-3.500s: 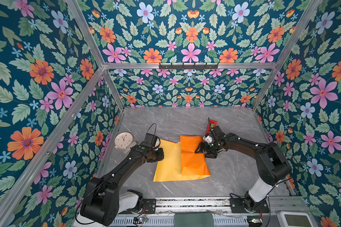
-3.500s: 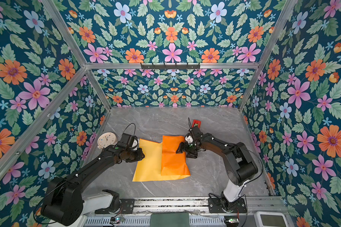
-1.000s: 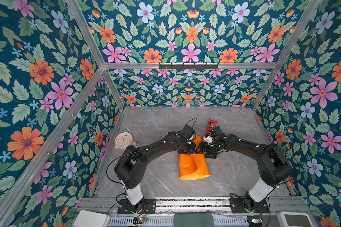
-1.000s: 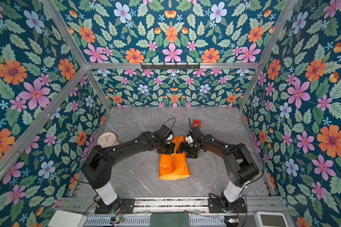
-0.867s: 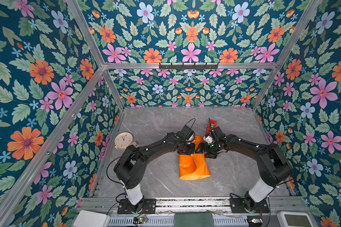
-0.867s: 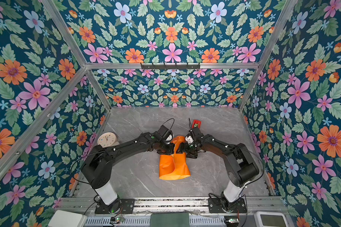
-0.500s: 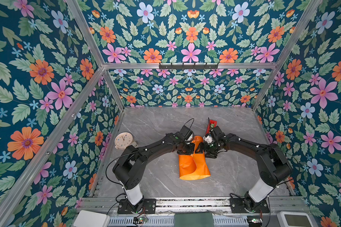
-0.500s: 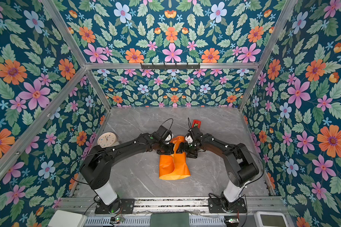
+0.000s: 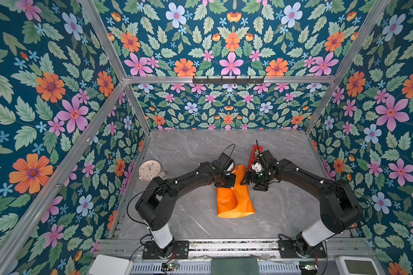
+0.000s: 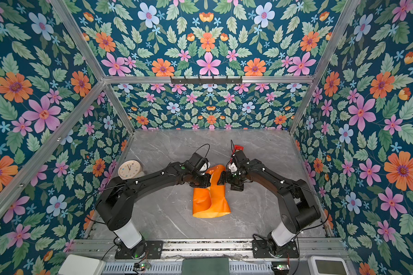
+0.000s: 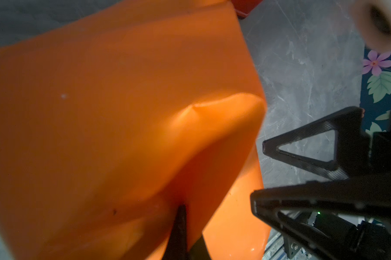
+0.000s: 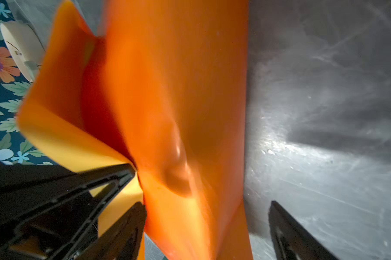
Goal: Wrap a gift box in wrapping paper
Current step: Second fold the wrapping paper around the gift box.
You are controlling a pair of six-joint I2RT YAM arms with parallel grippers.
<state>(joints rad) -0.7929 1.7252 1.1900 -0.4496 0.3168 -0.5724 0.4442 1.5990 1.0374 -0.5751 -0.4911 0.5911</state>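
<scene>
The wrapping paper (image 9: 234, 202) (image 10: 210, 202) is glossy orange and lies doubled over itself mid-table. Its far end is pulled up off the marble. My left gripper (image 9: 232, 182) (image 10: 208, 182) is shut on that raised end, and the left wrist view shows its dark tip (image 11: 181, 210) pinching the sheet (image 11: 122, 112). My right gripper (image 9: 244, 179) (image 10: 221, 178) faces it, open. In the right wrist view the paper (image 12: 167, 90) hangs between its spread fingers (image 12: 207, 203). The gift box is hidden under the paper.
A red tape dispenser (image 9: 254, 154) (image 10: 237, 147) lies just behind my right gripper. A round cream clock (image 9: 149, 169) (image 10: 129, 169) stands by the left wall. Floral walls close in three sides of the grey marble top (image 9: 196, 147).
Seconds ago the sheet's yellow left half lay flat, with my left gripper at its left edge. That half is now carried over to the right. In the last second little moved but my right gripper, which rose slightly.
</scene>
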